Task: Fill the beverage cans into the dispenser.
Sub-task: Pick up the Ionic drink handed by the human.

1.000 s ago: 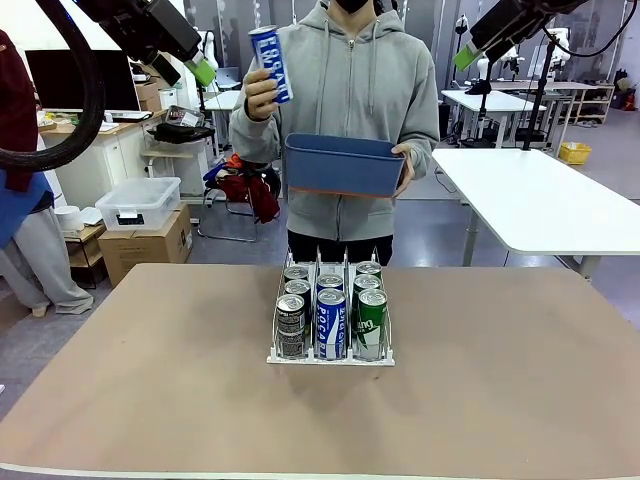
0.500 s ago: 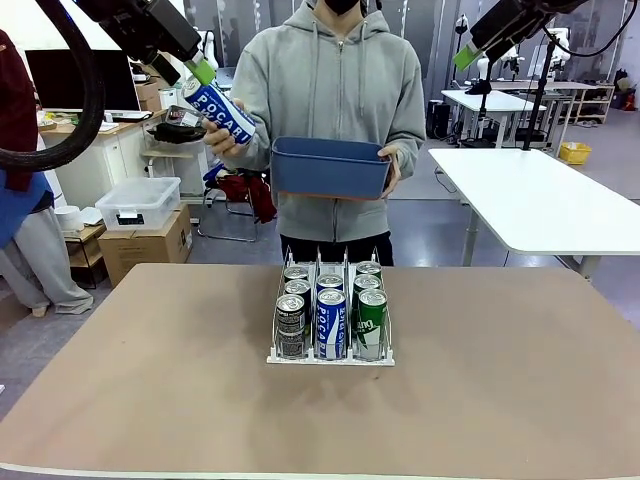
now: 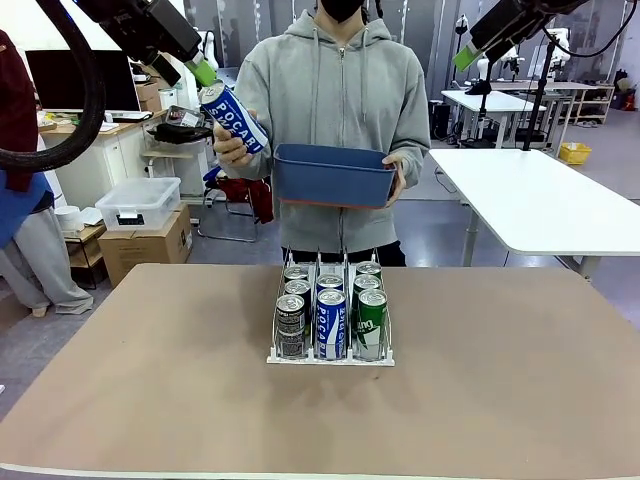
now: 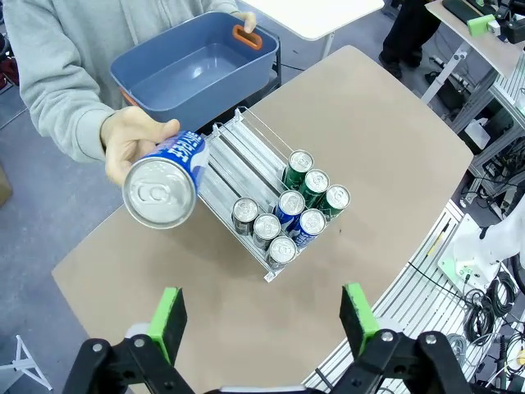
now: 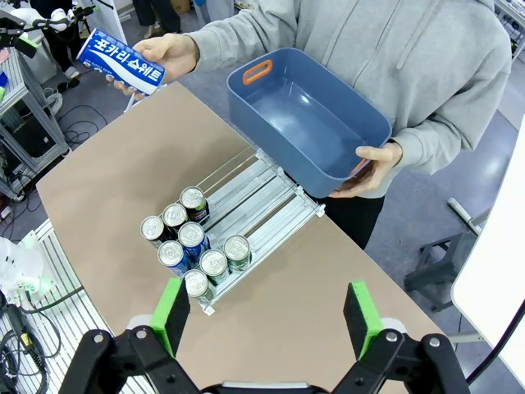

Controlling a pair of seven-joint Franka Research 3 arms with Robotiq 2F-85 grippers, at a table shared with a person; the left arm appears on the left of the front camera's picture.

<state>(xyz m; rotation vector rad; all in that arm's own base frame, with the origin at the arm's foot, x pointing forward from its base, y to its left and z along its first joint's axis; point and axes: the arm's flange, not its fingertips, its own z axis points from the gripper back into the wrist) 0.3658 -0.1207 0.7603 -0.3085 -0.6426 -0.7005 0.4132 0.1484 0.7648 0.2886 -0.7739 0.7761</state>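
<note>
Beverage cans [image 3: 331, 310] stand in the three lanes of the dispenser [image 3: 330, 355] at mid-table, three in each outer lane, two in the middle. A person's hand [image 3: 232, 148] holds a blue-and-white can [image 3: 233, 117] tilted, beside the blue bin [image 3: 333, 175]. Left gripper [image 4: 261, 316] and right gripper [image 5: 267, 316] hover high, jaws spread and empty.

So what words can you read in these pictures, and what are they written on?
"POCARI": on the blue-and-white can in the person's hand, front view.
"포카리 스웨트": on that same can, right wrist view.
"POCA": partly readable on the front blue-and-white can in the dispenser.
Print on the green can and black-and-silver can: too small to read.
</note>
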